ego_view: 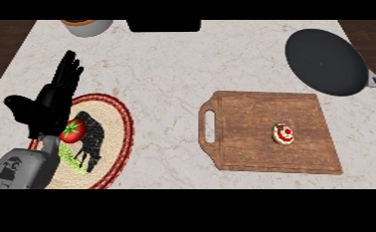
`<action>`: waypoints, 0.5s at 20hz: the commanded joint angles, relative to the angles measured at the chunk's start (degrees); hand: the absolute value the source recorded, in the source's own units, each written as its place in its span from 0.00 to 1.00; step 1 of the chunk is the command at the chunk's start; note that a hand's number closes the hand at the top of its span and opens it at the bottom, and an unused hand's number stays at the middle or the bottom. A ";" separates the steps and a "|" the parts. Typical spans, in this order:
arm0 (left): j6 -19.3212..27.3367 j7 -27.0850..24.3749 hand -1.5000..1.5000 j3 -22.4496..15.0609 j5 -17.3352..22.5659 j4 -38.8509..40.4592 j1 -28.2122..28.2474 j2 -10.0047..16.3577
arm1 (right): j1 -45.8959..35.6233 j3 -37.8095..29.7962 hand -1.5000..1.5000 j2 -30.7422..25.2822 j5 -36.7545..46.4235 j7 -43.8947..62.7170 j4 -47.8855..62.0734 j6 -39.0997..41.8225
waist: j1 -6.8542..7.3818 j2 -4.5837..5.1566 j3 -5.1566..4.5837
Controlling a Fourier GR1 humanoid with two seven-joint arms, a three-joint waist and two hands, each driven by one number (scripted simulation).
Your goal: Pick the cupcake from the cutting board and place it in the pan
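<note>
Left hand point(50, 104): we log it open, fingers straight, holding nothing, resting at the left over the plate point(112, 109). Right hand: out of view. Cupcake point(283, 134): upright on the cutting board point(249, 116), near right. Pan point(325, 61): far right, just beyond the board. We judge the pickup not begun.

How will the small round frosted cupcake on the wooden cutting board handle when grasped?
The small round frosted cupcake looks tiny on the wooden cutting board, so probably light. Its red-and-white frosting may smear if squeezed.
</note>
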 commanded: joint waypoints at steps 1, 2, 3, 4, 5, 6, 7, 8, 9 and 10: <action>0.70 0.91 0.50 -1.45 -2.20 2.07 -3.36 -2.83 | -6.40 -0.67 0.00 -4.29 0.10 9.83 -2.72 2.60 | 0.90 0.26 0.10; -0.42 1.46 0.50 0.20 -1.50 4.93 -5.85 -2.34 | -8.22 2.64 0.00 -2.54 2.49 13.50 -5.67 -0.18 | 0.97 0.34 0.09; -2.62 2.23 0.50 2.63 0.01 3.96 -5.62 0.04 | -10.77 2.64 0.00 -2.89 1.57 14.56 -4.74 1.22 | 1.28 0.29 0.11; -1.29 3.47 0.50 0.62 -2.32 -0.11 -3.45 -1.35 | -10.35 3.34 0.00 0.04 4.45 14.03 -4.89 1.46 | 1.13 0.15 0.15; -2.99 -0.77 0.50 2.11 -1.41 3.51 -2.56 -2.05 | -13.35 6.04 0.00 0.51 4.40 17.31 -6.12 0.84 | 1.32 0.25 0.12; -3.65 -0.76 0.50 1.27 -1.78 2.54 -1.47 -2.60 | -12.53 8.49 0.00 3.38 7.35 17.92 -7.59 -0.69 | 1.24 0.21 0.14; -2.14 3.32 0.50 2.25 -1.78 0.00 -2.04 -2.20 | -14.74 5.58 0.00 1.83 2.77 19.77 -7.56 3.59 | 1.18 0.13 0.14; -4.57 -0.75 0.50 3.21 -1.75 6.10 -4.45 -1.95 | -17.33 10.69 0.00 3.02 3.94 22.30 -7.31 1.98 | 1.39 0.33 0.11; -1.68 -0.98 0.50 0.78 -3.82 2.45 -0.17 -4.82 | -14.55 8.31 0.00 4.29 4.09 15.86 -3.99 5.20 | 1.14 0.18 0.16; -3.76 0.31 0.50 3.33 -2.08 5.65 -5.00 -2.92 | -20.69 12.07 0.00 3.51 2.09 21.74 -4.98 5.01 | 1.60 0.35 0.12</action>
